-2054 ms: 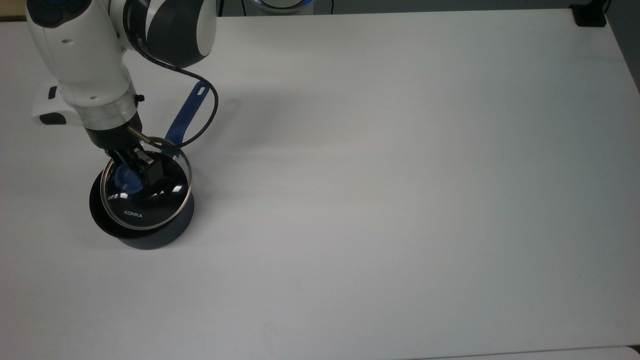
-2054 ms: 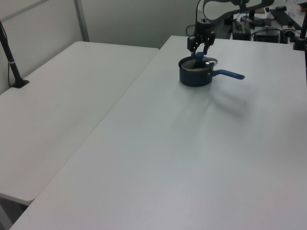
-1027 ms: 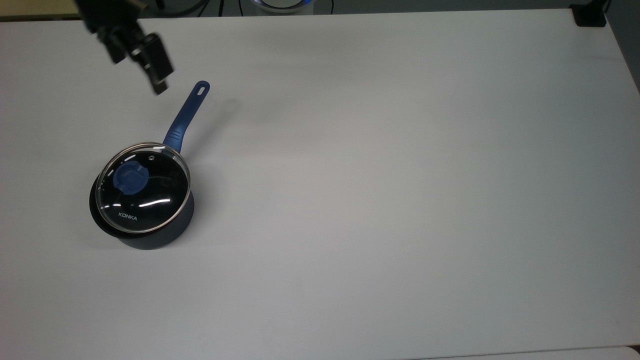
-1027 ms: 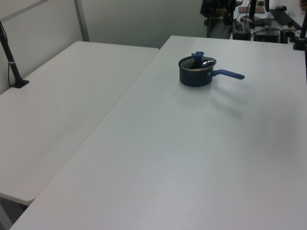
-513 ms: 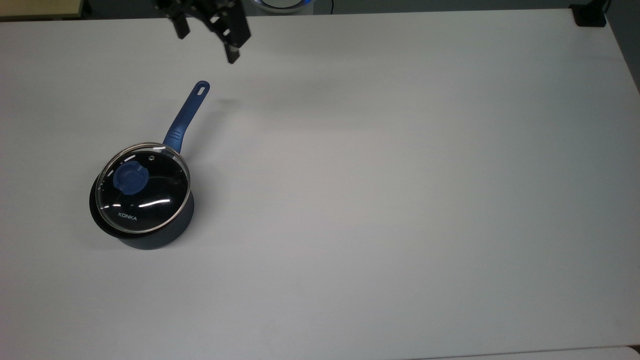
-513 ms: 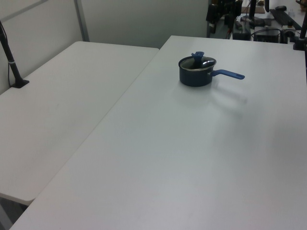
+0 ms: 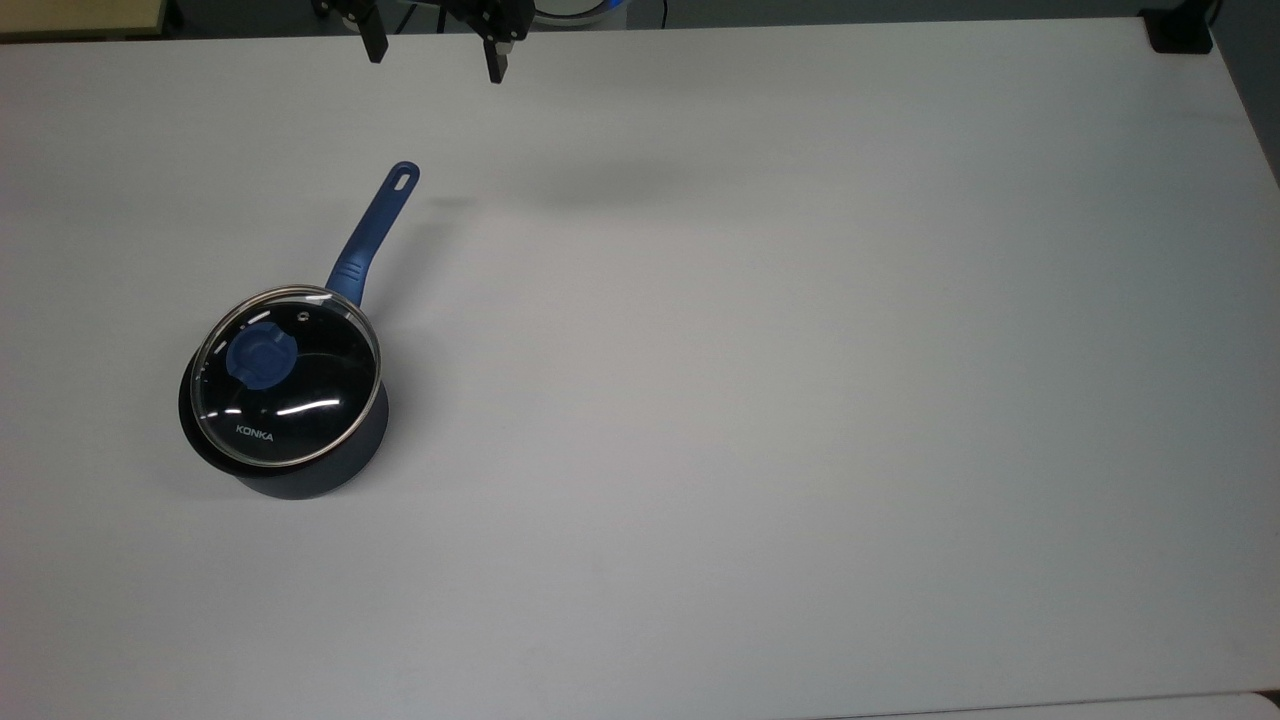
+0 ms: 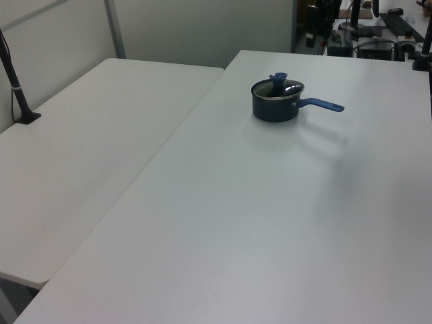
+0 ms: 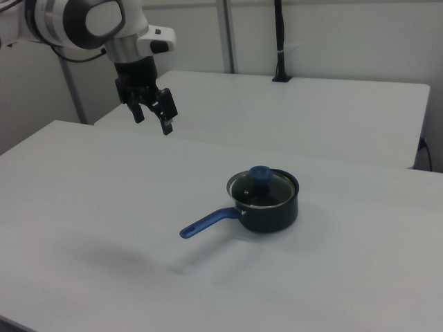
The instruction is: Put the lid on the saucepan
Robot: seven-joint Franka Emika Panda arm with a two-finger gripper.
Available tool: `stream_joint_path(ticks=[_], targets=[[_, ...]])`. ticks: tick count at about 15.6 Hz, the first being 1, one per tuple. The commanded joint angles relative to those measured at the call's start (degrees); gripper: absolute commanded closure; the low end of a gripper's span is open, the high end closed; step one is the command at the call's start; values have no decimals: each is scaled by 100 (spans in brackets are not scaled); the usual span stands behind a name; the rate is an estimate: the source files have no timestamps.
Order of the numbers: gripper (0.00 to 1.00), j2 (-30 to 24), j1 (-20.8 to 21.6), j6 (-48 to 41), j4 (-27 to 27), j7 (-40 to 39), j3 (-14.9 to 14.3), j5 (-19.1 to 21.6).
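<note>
Saucepan (image 7: 290,440) on desk (image 7: 800,400) near top view's left edge, handle angled toward far edge. Lid (image 7: 288,375) seated on saucepan rim, blue knob up; sits slightly off-centre in top view. Gripper (image 7: 432,45) raised above far desk edge, well apart from saucepan; jaws spread apart, holding nothing. In right view gripper (image 9: 154,114) hangs above desk, left of pan. Rest of desk toward top view's right edge bare, wide open room.
</note>
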Motion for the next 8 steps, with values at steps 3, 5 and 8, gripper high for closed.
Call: stream_joint_path(ticks=[3,5,8], targets=[[0,-162,90,6,-169,-339,-32,-63],[0,-162,90,-12,-169,-339,-32,-63],[0,-153,90,6,-169,-409,-32,-63]])
